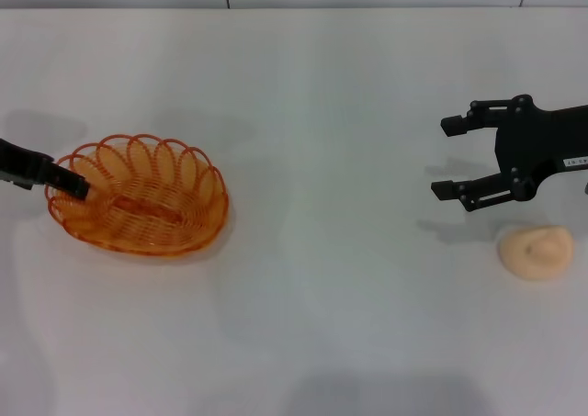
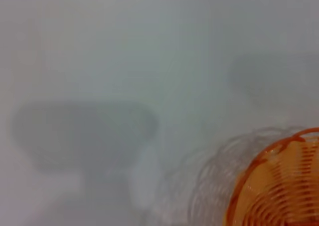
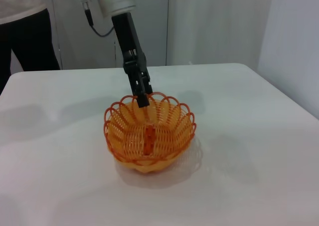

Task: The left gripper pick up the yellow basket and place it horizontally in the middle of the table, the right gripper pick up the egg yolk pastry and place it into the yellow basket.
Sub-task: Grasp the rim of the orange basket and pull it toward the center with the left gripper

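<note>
A robot lab or test room, large plain white table (image 3: pixel 259 136), pale panelled walls (image 3: pixel 219 21) on the far side, a person in dark clothes (image 3: pixel 25 31) standing by (face out of view)

Between the yellow basket (image 1: pixel 140 196) on your left and the egg yolk pastry (image 1: pixel 536 251) near right, the bench (image 1: pixel 322 278) lies open for passage.

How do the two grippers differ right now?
The left gripper is at the yellow basket, its tip on the near-side rim; the right gripper hangs free beside the egg yolk pastry, touching nothing. The right's fingers are spread open; the left's look closed on the rim. Both are black.
</note>
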Robot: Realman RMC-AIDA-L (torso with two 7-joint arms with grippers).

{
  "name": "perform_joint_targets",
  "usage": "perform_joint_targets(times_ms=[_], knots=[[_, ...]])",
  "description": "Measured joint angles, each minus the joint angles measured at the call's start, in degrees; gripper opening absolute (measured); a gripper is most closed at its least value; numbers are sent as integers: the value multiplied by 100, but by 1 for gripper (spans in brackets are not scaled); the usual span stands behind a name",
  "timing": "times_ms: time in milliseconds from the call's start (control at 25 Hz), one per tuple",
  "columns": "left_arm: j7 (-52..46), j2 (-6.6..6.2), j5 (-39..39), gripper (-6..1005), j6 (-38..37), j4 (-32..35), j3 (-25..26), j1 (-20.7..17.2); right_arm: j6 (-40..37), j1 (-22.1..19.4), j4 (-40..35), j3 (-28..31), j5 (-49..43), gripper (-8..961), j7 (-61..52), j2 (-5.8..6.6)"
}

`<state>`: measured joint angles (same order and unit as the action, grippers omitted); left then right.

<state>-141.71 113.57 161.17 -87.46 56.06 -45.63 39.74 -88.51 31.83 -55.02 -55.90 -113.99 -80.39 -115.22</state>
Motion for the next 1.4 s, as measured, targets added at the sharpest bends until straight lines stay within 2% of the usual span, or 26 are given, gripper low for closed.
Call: perform_joint_targets(times_ms=[800, 1040, 1120, 1400], knots=[[108, 125, 4, 708, 306, -218, -16, 67, 66, -27, 0, 0, 10, 850, 16, 0], [108, 146, 3, 479, 315, -218, -17, 81, 91, -23, -7, 0, 10, 850, 28, 0], [108, 153, 3, 230, 316, -218, -17, 93, 92, -22, -24, 1, 11, 850, 29, 0], [94, 161, -43, 141, 318, -218, -15, 137, 86, -43, -47, 46, 76, 850, 21, 0]])
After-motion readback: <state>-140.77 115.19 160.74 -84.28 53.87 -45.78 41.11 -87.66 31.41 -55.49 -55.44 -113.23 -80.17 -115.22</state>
